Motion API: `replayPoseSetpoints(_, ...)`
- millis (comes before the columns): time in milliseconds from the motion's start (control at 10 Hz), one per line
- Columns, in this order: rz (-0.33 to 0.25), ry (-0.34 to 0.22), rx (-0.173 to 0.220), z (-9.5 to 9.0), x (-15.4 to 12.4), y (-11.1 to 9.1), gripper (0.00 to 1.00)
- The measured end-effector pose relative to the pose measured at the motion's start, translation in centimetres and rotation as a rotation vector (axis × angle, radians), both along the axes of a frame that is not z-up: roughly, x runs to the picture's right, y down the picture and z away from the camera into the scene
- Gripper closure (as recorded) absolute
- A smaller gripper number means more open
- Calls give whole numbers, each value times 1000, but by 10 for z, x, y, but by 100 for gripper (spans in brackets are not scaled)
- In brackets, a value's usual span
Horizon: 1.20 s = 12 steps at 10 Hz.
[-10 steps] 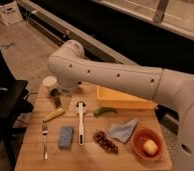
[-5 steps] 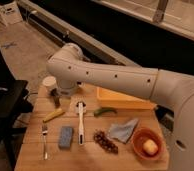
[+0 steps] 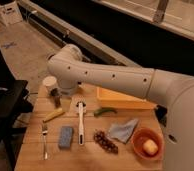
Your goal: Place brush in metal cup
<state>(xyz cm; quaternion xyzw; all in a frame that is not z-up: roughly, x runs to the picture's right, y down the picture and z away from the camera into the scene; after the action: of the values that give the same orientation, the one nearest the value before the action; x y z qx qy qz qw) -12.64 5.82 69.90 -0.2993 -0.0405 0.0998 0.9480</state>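
Observation:
The brush [image 3: 80, 123] lies on the wooden table [image 3: 35, 160], its white handle running front to back, its round head at the far end and its dark tip toward me. The metal cup [image 3: 56, 98] stands small and dark at the table's far left, just in front of a white cup [image 3: 50, 82]. My white arm [image 3: 110, 77] reaches in from the right and bends down at the far left, over the cups and the brush head. The gripper sits at the end of that bend, hidden behind the arm. Nothing is lifted off the table.
A silver fork [image 3: 44, 142] and a blue sponge [image 3: 66, 136] lie front left, with a yellowish piece [image 3: 54, 115] behind them. A green pepper [image 3: 105, 111], grapes [image 3: 105, 141], blue cloth [image 3: 122, 131], an orange bowl [image 3: 140, 150] and a yellow box [image 3: 122, 99] fill the right.

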Motion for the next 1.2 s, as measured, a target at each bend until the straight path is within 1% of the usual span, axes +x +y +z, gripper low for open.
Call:
replayPoseSetpoints(100,13,19,-21,14,-1,11,30)
replayPoseSetpoints(200,35,42,-46,30,-2,24,30)
replayPoseSetpoints(300,58,68,-65,43,-2,34,30)
replayPoseSetpoints(400,81,103,-83,57,-3,43,30)
replayPoseSetpoints(500,87,147,-101,66,-3,52,30)
replayPoseSetpoints(600,85,218,-130,80,-4,63,30)
replayPoseSetpoints(700,94,267,-153,89,-2,72,30)
replayPoseSetpoints(800,102,307,-167,97,3,78,30)
replayPoseSetpoints(1000,128,391,-212,109,17,91,30)
replayPoseSetpoints(1100,144,414,-224,112,23,96,30)
replayPoseSetpoints(1200,178,441,-235,114,33,100,30)
